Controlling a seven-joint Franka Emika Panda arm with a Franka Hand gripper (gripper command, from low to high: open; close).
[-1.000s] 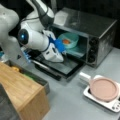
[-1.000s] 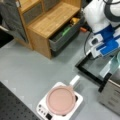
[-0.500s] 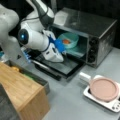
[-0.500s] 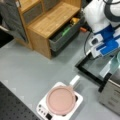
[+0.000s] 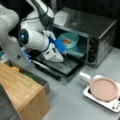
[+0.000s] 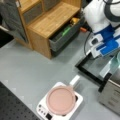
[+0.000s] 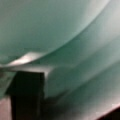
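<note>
Teal bowl (image 5: 68,41) sits inside the toaster oven (image 5: 86,32), at 2 o'clock from our gripper (image 5: 60,47) reaching over the lowered door (image 5: 60,65); whether its jaws grip, we cannot tell.

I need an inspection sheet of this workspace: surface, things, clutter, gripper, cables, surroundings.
Surface: grey table.
Things: toaster oven, door open; teal bowl with something orange inside it, on a teal tray.
Clutter: pink pan on a white scale-like base.
Gripper: gripper at the bowl's rim, inside the oven mouth.
Cables: black cable by the arm.
Surroundings: wooden cabinet, grey drawer open, holding yellow and green items.
</note>
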